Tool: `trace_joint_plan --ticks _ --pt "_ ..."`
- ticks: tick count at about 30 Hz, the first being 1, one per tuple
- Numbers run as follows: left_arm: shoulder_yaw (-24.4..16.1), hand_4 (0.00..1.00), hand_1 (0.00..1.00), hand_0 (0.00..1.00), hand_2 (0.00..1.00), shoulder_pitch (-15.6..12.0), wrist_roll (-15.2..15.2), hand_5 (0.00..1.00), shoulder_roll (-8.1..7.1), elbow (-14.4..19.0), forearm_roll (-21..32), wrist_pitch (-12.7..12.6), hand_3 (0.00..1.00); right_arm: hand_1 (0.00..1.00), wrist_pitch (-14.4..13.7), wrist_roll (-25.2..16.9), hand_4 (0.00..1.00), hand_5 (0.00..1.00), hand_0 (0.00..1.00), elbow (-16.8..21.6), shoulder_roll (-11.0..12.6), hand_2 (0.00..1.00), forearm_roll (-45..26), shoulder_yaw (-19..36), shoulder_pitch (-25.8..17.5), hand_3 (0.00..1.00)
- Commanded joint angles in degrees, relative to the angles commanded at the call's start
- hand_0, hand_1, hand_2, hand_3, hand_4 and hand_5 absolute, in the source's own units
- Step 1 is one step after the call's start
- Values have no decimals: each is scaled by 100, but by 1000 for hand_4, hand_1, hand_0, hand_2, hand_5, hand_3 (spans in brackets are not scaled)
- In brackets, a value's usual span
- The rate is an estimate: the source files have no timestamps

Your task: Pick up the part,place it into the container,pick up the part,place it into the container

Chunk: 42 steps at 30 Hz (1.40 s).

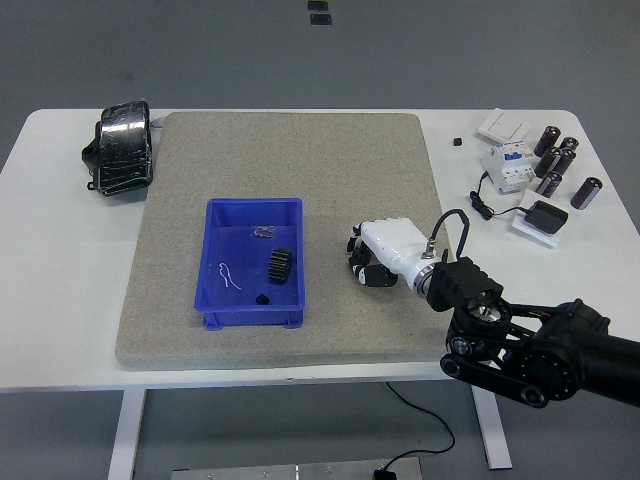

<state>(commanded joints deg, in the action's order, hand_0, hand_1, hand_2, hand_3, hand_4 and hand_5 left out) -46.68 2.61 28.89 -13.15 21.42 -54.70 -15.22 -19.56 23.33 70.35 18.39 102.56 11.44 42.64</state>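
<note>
On the grey mat stands the blue container (254, 212). In it lie a black gear (279, 265), a small black part (262, 298), a thin white wire piece (230, 275) and a small dark bit (264, 232). My right hand (362, 266), white-backed with black fingers (357, 278), hovers low over the mat just right of the container. Its fingers are curled in, and a black part shows between them. My left arm is out of view.
The grey mat (290, 160) covers the table's middle. A black wrapped object (120, 148) lies at the back left. At the back right are several black cylinders (560, 160), a white breaker unit (506, 165), a black adapter (546, 216) with its cable, and a small black cube (457, 142).
</note>
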Motion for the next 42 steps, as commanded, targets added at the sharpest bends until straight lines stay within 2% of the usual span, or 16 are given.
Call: trace_joint_plan --ticks 5,11,15,19,28,29,30,35,36,41,42 --pt "7 680 646 661 624 -12 2 658 7 4 11 -10 575 518 -74 86 485 2 322 338 57 436 268 213 -30 585" --pt "-11 677 646 661 624 -22 14 663 9 8 -15 -11 576 519 -114 295 484 2 325 913 42 432 623 498 -63 584" --pt "-37 681 646 661 624 -22 45 671 16 9 -77 13 576 523 -225 320 491 2 333 1335 -21 427 611 695 -157 585" --pt "-64 685 646 661 624 -27 83 678 13 17 -139 28 575 521 -418 230 497 2 358 1590 -68 429 404 713 -192 585" --pt "-97 684 645 661 624 -33 105 677 10 18 -186 41 577 524 -672 -192 517 2 377 1728 -134 441 -519 519 -154 602" --pt "-96 684 645 661 624 -34 105 677 11 17 -184 42 577 524 -661 -294 517 2 377 1717 -138 441 -677 493 -146 602" --pt "-98 685 645 661 624 -35 107 677 12 16 -186 42 577 542 -652 -374 558 2 419 1705 -141 478 -801 475 -139 619" --pt "-97 685 645 661 624 -32 105 677 10 12 -180 42 577 542 -560 -765 558 2 419 1614 -175 478 -1502 388 -87 619" --pt "-96 685 645 661 624 -31 104 678 10 12 -178 42 577 602 -547 -794 549 2 482 1602 -180 579 -1573 382 -81 654" --pt "-99 685 645 661 624 -26 111 678 4 12 -187 45 577 602 -382 -921 549 2 482 1517 -215 579 -1956 339 -35 654" --pt "-100 684 645 661 624 -25 109 677 2 12 -188 45 575 689 -347 -925 456 230 611 1505 -220 684 -1975 338 -28 690"
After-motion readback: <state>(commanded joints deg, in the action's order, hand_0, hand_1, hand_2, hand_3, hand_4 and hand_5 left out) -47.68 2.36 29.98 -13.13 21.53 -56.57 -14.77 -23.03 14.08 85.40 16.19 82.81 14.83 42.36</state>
